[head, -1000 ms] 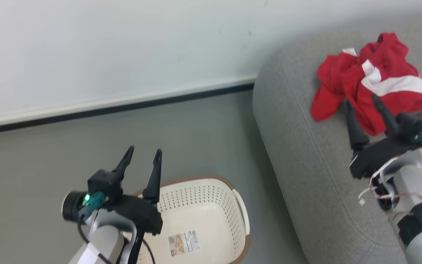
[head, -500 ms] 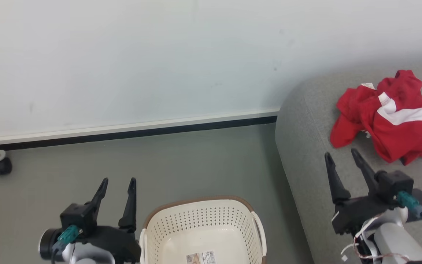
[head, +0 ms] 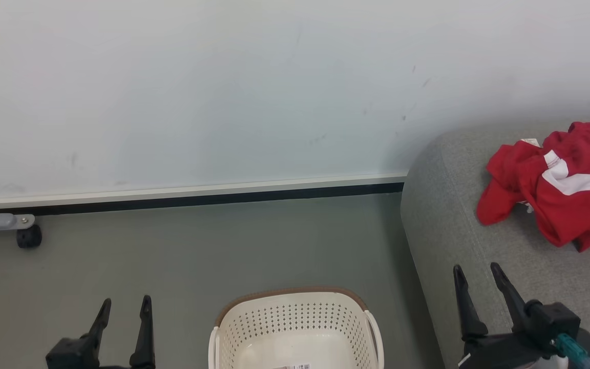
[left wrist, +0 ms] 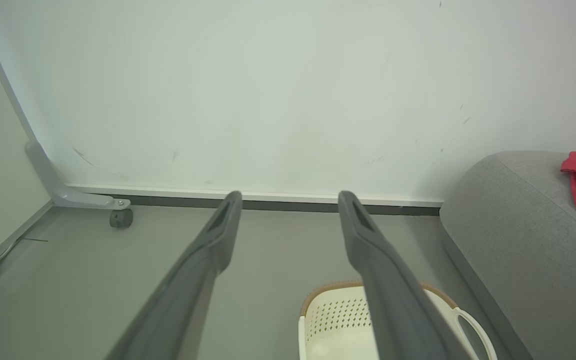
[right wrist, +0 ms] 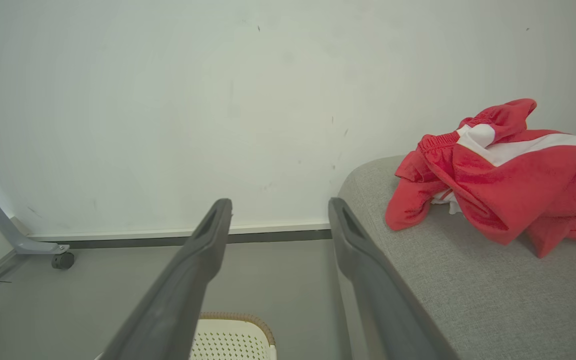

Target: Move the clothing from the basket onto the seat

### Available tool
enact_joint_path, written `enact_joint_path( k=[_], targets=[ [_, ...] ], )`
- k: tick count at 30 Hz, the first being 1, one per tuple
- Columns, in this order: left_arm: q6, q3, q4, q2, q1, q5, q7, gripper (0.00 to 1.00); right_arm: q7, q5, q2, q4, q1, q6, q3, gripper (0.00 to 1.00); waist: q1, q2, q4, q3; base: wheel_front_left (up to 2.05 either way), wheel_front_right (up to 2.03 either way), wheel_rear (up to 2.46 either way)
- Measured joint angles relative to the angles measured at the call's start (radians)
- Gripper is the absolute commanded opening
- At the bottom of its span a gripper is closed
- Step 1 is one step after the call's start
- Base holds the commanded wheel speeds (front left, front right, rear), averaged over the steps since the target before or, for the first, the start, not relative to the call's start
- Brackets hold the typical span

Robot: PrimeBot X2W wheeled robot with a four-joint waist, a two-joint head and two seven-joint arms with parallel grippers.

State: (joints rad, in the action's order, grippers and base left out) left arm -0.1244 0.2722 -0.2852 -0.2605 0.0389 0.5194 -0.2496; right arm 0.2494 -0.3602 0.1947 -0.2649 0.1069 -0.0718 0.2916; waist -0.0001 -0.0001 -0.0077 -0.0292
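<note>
1. Clothing, a crumpled heap of soft bright red fabric with white stripes (head: 556,205), lies on the light grey upholstered sofa seat (head: 454,246), well apart from the cream-white perforated plastic basket (head: 295,318)
2. Likely light, limp and draping; I would pinch a raised fold
3. Left claw (head: 126,301) and right claw (head: 476,268) both stand spread and empty, fingers pointing toward the pale wall (head: 223,102)

The head camera is looking down from above while both wrist cameras are facing the wall (head: 223,92) from lower, all three sharing the basket (head: 295,313) and seat (head: 454,241).
</note>
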Motion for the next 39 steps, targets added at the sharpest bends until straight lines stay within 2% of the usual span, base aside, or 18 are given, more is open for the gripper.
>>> enact_joint_path(
  k=[13, 39],
  targets=[
    [0.000, -0.103, 0.091, 0.015, -0.119, -0.058, 0.000, 1.00, 0.000, 0.011, -0.003, 0.119, -0.134, -0.017, -0.028, 1.00, 0.0000, 0.0000, 0.016, -0.012, 0.00, 0.00, 0.00],
    [0.000, -0.134, 0.137, 0.041, -0.150, -0.137, 0.000, 1.00, 0.000, 0.035, -0.004, 0.193, -0.183, -0.031, -0.043, 1.00, 0.0000, 0.0000, 0.018, -0.025, 0.00, 0.00, 0.00]
  ],
)
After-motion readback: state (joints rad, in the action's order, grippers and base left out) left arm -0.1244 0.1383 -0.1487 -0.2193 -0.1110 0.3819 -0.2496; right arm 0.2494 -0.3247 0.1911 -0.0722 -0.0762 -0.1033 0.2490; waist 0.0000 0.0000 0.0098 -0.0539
